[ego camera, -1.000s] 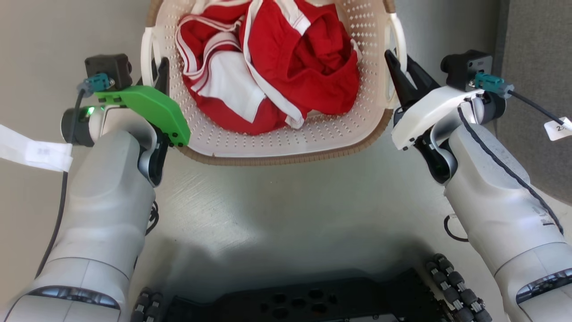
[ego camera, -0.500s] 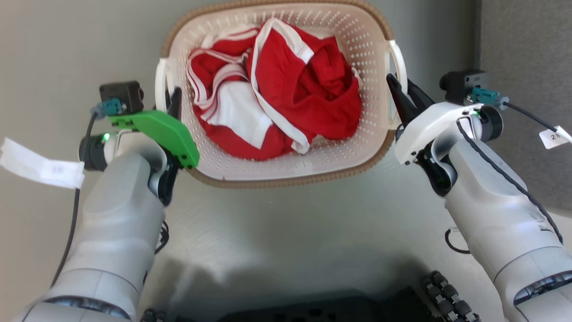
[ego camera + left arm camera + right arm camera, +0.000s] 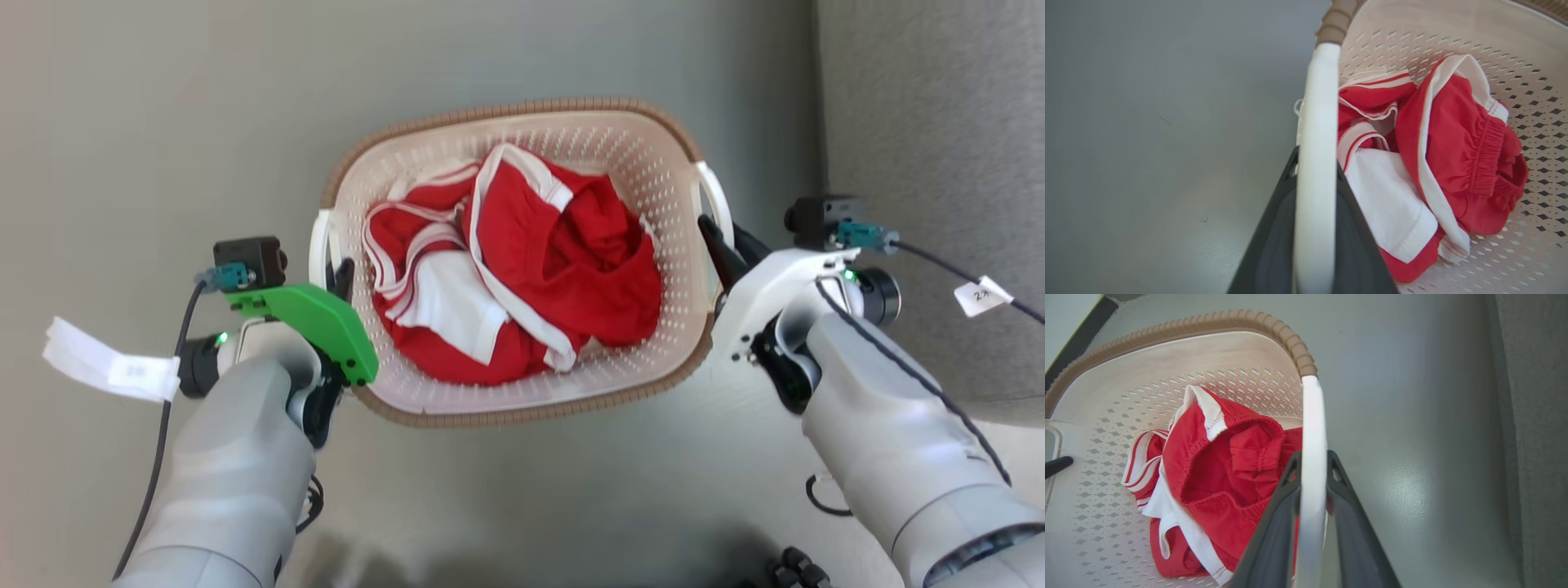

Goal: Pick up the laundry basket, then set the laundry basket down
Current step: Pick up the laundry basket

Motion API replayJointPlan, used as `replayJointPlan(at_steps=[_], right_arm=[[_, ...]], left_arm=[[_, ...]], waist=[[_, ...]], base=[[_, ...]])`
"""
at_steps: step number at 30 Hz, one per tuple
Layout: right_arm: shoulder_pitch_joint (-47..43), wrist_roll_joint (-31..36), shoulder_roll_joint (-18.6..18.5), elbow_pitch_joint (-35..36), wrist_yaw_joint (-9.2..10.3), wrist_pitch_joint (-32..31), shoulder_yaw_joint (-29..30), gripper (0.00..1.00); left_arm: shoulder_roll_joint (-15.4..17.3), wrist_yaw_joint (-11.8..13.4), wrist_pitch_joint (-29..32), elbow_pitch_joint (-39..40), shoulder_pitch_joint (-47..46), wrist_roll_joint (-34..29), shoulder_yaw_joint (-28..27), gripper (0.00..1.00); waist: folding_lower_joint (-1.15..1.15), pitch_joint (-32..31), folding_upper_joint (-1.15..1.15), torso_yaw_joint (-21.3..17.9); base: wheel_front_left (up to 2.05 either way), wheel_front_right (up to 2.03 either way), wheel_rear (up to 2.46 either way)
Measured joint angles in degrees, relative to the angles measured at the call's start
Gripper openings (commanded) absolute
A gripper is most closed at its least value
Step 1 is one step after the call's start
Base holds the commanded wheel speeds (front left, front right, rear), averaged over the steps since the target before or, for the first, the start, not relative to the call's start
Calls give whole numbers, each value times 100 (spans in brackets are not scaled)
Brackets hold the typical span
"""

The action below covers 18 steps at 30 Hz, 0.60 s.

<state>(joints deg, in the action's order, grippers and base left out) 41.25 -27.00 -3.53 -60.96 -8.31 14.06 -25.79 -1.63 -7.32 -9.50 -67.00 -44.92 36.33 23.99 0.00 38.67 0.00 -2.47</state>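
The laundry basket [image 3: 653, 167] is cream-white and perforated with a brown woven rim, and it holds red and white clothes [image 3: 522, 286]. My left gripper [image 3: 336, 273], under its green cover, is shut on the basket's left white handle [image 3: 1316, 122]. My right gripper [image 3: 722, 245] is shut on the right white handle [image 3: 1312, 428]. In each wrist view the dark fingers [image 3: 1274, 228] [image 3: 1274, 539] clamp the handle bar from both sides. Whether the basket's bottom touches the floor I cannot tell.
Smooth grey floor [image 3: 163, 122] surrounds the basket. A darker grey fabric-covered piece of furniture, like a sofa, runs along the right, close to the right arm. White tags hang from the wrist cables [image 3: 110, 367] [image 3: 984, 296]. A wheel of my base [image 3: 792, 567] peeks in at the bottom.
The whole head picture has shifted: basket and both grippers sit lower and look smaller, and my dark base has slid out at the bottom. Both grippers remain clamped on the handles.
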Motion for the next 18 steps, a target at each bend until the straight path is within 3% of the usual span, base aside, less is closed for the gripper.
replayJointPlan(at_steps=[18], right_arm=[[-599,-409,197,-513,-15,-354,-224,0]], left_arm=[[-25,-26,431,-209,800,598,178,0]], waist=[[0,-1383,0,-139]], base=[[0,0,0]])
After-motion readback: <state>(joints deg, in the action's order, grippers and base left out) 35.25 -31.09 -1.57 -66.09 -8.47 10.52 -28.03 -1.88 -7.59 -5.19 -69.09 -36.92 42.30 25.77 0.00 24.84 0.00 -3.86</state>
